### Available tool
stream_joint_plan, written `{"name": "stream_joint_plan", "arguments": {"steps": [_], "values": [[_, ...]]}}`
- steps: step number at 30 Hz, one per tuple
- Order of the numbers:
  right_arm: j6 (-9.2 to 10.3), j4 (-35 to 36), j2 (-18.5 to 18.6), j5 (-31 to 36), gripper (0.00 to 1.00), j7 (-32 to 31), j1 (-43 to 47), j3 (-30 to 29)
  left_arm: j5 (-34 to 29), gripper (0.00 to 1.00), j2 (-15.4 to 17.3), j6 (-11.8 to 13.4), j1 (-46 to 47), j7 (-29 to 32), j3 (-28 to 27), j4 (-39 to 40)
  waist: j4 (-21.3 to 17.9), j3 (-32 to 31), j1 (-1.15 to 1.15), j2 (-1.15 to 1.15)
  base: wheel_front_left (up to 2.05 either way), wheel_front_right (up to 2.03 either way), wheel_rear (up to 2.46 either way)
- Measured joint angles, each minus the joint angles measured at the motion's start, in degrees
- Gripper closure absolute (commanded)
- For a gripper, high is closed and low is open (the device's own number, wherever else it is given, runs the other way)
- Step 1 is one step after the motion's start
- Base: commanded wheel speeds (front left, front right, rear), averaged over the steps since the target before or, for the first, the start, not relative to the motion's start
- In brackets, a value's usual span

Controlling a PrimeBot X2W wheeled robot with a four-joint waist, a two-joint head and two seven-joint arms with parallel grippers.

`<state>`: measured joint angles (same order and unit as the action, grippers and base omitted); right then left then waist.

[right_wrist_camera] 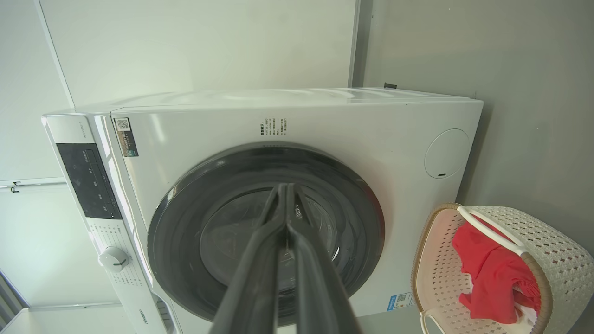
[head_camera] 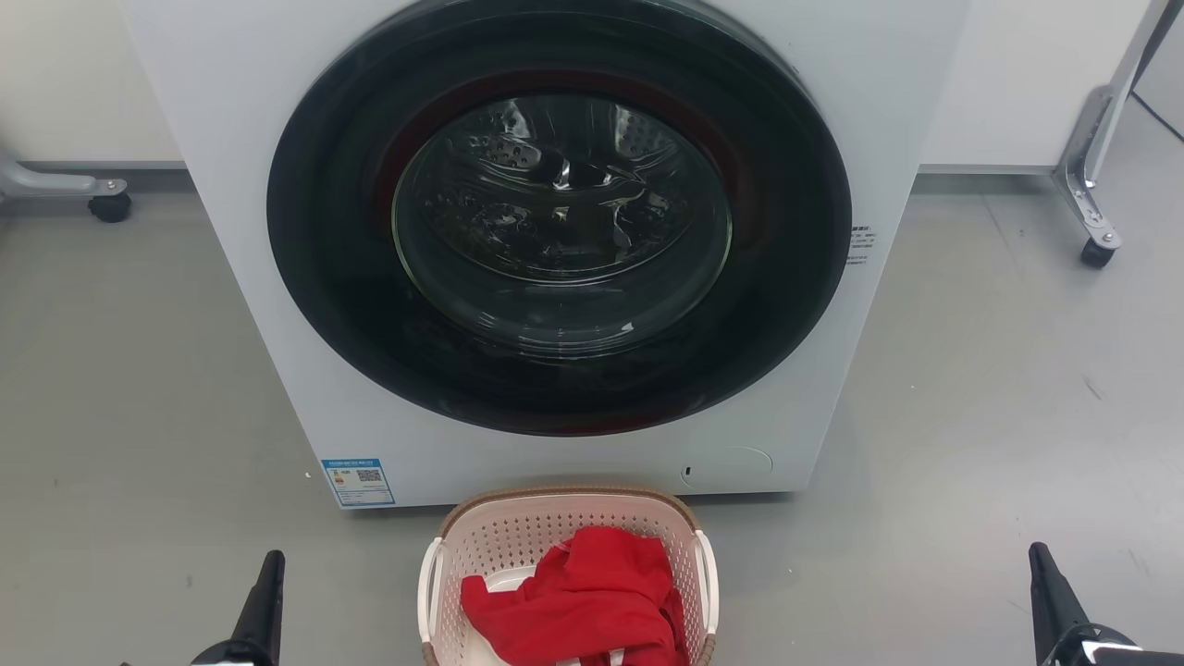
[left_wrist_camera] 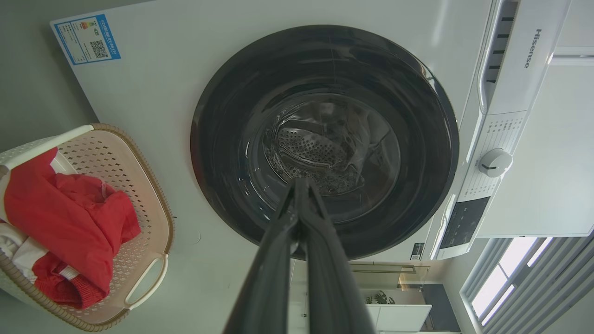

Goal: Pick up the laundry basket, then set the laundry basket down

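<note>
While the laundry basket (head_camera: 555, 529) holds red cloth (head_camera: 583, 592), the washer (head_camera: 560, 213) stands behind.

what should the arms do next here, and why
Probably bring the left tool and right tool inward toward the white side handles of the laundry basket. Both are shut and sit wide of the basket, which rests untouched on the floor before the washing machine.
</note>
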<state>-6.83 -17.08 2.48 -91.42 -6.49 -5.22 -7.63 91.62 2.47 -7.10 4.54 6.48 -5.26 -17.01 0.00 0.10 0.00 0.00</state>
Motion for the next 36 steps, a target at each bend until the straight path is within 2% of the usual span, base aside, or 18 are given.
{"name": "stream_joint_plan", "arguments": {"steps": [36], "values": [[-0.01,0.0,0.0,0.0,1.00,0.0,0.0,0.0,0.0,1.00,0.0,0.0,0.0,0.0,0.0,0.0,0.0,0.0,0.00,0.00,0.00,0.00,0.00]]}}
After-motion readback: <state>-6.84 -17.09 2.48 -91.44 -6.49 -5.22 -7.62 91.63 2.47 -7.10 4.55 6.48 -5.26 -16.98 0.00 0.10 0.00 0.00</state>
